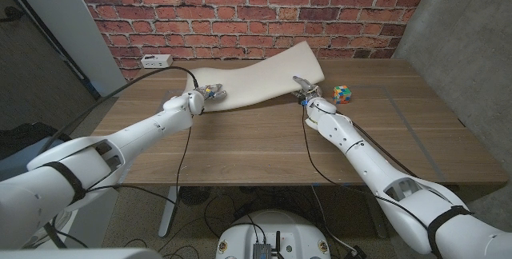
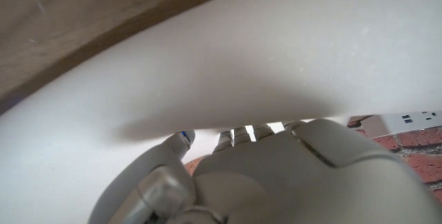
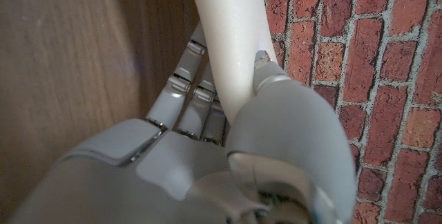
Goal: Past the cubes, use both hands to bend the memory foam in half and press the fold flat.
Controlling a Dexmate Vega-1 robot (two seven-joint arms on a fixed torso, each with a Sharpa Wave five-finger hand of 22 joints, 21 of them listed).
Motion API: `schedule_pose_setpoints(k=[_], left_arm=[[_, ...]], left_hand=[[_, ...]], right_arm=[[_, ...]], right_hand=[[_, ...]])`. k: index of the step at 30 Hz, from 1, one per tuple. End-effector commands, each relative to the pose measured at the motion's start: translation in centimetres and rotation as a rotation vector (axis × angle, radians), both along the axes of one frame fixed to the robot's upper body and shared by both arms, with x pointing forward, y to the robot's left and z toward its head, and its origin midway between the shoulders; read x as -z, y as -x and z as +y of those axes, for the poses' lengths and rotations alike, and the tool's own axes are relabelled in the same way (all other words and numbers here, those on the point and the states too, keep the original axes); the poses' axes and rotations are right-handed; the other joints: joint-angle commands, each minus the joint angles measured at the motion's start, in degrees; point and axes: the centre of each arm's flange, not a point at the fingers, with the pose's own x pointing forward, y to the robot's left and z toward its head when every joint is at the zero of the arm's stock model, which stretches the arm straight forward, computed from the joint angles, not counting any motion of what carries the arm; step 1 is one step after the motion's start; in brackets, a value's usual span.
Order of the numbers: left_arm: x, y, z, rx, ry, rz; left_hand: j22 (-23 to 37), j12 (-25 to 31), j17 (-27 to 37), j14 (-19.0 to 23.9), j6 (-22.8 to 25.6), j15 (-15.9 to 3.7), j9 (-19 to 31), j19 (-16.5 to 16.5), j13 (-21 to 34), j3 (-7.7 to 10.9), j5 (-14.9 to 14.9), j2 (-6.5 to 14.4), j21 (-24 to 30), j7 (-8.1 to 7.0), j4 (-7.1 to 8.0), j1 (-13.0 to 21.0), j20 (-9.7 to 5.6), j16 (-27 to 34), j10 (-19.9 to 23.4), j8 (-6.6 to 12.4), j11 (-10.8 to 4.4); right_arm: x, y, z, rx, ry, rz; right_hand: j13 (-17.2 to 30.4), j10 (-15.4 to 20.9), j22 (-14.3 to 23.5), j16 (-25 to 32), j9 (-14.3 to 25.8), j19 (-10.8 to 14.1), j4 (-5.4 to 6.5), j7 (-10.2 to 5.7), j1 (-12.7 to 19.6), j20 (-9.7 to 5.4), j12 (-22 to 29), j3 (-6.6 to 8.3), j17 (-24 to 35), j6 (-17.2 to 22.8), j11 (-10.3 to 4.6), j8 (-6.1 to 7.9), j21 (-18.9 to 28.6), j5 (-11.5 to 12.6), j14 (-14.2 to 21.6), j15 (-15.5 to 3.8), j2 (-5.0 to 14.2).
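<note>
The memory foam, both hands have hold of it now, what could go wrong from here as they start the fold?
The right hand only pinches the memory foam at its thin edge, so the springy sheet might slip out mid-bend. The left hand grips the opposite end, and uneven lifting could skew the fold. The colourful cube sits near the right hand, so a wide swing might knock it.

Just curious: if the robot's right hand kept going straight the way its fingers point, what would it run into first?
The right hand already grips the memory foam, so foam comes first. Beyond that, probably the brick wall behind the table, though depth is hard to judge.
</note>
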Motion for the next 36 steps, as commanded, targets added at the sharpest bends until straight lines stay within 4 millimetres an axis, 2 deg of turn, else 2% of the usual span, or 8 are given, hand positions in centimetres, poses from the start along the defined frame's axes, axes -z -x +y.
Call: schedule_pose_setpoints(k=[1, 3, 5, 6, 12, 16, 36], left_arm=[[0.2, 0.1, 0.2, 0.004, 0.008, 0.006], [0.2, 0.1, 0.1, 0.008, 0.007, 0.006], [0.2, 0.2, 0.1, 0.002, 0.011, 0.007], [0.2, 0.2, 0.2, 0.004, 0.010, 0.008], [0.4, 0.4, 0.2, 0.006, 0.010, 0.008], [0.5, 0.5, 0.2, 0.011, 0.010, 0.012], [0.8, 1.1, 0.1, 0.011, 0.015, 0.007]], left_hand=[[0.18, 0.44, 0.20, 0.35, -0.26, 0.05, 0.02, 1.08, 0.11, 0.38, 0.47, 2.56, 0.34, 0.00, 0.05, -0.50, -0.22, 0.19, 0.10, 0.28, 0.00], [0.18, 0.43, 0.20, 0.34, -0.28, 0.08, 0.02, 1.10, 0.11, 0.42, 0.47, 2.56, 0.32, -0.03, 0.06, -0.56, -0.26, 0.19, 0.07, 0.28, -0.01], [0.18, 0.43, 0.20, 0.33, -0.32, 0.10, 0.02, 1.10, 0.11, 0.48, 0.48, 2.55, 0.28, 0.02, 0.06, -0.63, -0.27, 0.19, 0.06, 0.28, -0.01], [0.18, 0.43, 0.20, 0.33, -0.33, 0.11, 0.02, 1.09, 0.11, 0.50, 0.48, 2.55, 0.25, 0.04, 0.06, -0.66, -0.27, 0.19, 0.07, 0.28, 0.04], [0.18, 0.42, 0.20, 0.35, -0.32, 0.09, 0.02, 1.09, 0.11, 0.62, 0.49, 2.53, 0.17, 0.00, 0.07, -0.82, -0.27, 0.20, 0.01, 0.31, 0.03], [0.19, 0.45, 0.19, 0.33, -0.33, 0.12, 0.02, 1.09, 0.11, 0.68, 0.50, 2.51, 0.12, -0.02, 0.07, -0.91, -0.31, 0.20, 0.05, 0.32, 0.05], [0.20, 0.47, 0.18, 0.26, -0.38, 0.12, 0.01, 1.19, 0.10, 1.03, 0.52, 2.43, -0.13, -0.04, 0.05, -1.43, -0.39, 0.18, 0.01, 0.36, -0.01]], right_arm=[[-2.2, 1.7, 1.8, 0.303, 0.290, -0.204], [-2.4, 1.9, 2.1, 0.325, 0.325, -0.223], [-2.8, 2.4, 2.8, 0.395, 0.431, -0.270], [-2.9, 2.6, 3.0, 0.414, 0.470, -0.288], [-3.6, 3.3, 4.1, 0.516, 0.607, -0.353], [-4.1, 3.7, 4.9, 0.556, 0.680, -0.393], [-5.9, 5.3, 9.6, 0.656, 0.986, -0.554]], right_hand=[[-0.38, 1.99, 0.59, 0.76, 0.02, 0.12, 0.25, -0.61, 2.62, -0.56, 0.18, 2.79, 1.82, 3.30, 0.36, 0.75, 1.18, 0.30, 2.62, -2.50, 0.60], [-0.63, 2.72, 0.70, 0.80, -0.04, -0.05, 0.41, -0.72, 2.88, -0.60, 0.18, 3.37, 2.09, 4.02, 0.51, 0.80, 1.47, 0.32, 2.78, -2.59, 0.49], [-0.81, 3.15, 0.78, 0.78, -0.08, -0.45, 0.61, -0.71, 2.91, -0.47, 0.13, 3.70, 2.24, 4.40, 0.32, 0.77, 1.57, 0.30, 2.83, -2.60, 0.36], [-0.98, 3.81, 0.83, 0.73, -0.13, -1.10, 0.83, -0.74, 2.88, -0.29, 0.17, 3.99, 2.38, 4.54, -0.13, 0.64, 1.59, 0.26, 2.88, -2.52, 0.26], [-1.19, 5.04, 0.91, 0.85, -0.24, -2.05, 1.14, -0.81, 2.94, 0.11, 0.23, 4.73, 2.69, 5.44, 0.16, 0.52, 1.88, 0.16, 3.79, -2.92, -0.04], [-1.00, 5.53, 0.93, 1.16, -0.29, -2.45, 1.19, -0.71, 2.99, 0.07, 0.41, 4.92, 3.11, 5.72, -0.31, 0.40, 2.03, 0.07, 4.30, -3.01, -0.16], [-0.17, 6.40, 0.97, 1.68, -0.45, -4.02, 1.21, -0.82, 3.09, -0.40, 0.72, 5.36, 4.85, 6.73, -0.64, -0.19, 2.77, -0.27, 4.53, -3.69, -0.61]])
